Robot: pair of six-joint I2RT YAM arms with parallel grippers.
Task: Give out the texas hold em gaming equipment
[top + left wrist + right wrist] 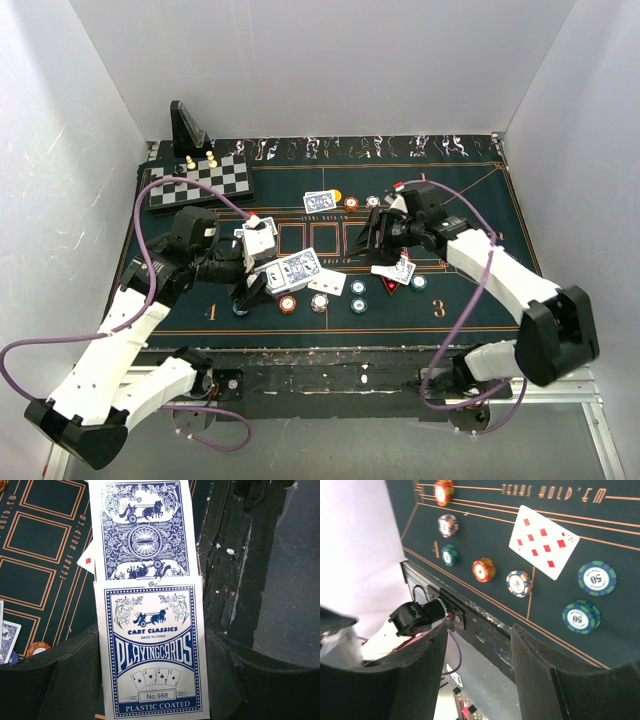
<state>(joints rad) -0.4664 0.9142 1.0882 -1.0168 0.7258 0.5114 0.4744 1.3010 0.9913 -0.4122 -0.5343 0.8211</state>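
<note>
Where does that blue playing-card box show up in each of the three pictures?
Top external: the card box is left of centre, over the mat.
Left wrist: it fills the lower centre, with a card sticking out of its top.
Right wrist: not in it.
Shared landmark: the dark green Texas Hold'em mat.

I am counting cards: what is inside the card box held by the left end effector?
A blue-backed card sticks out of the open top of the card box. The box wall hides any cards deeper inside.
</note>
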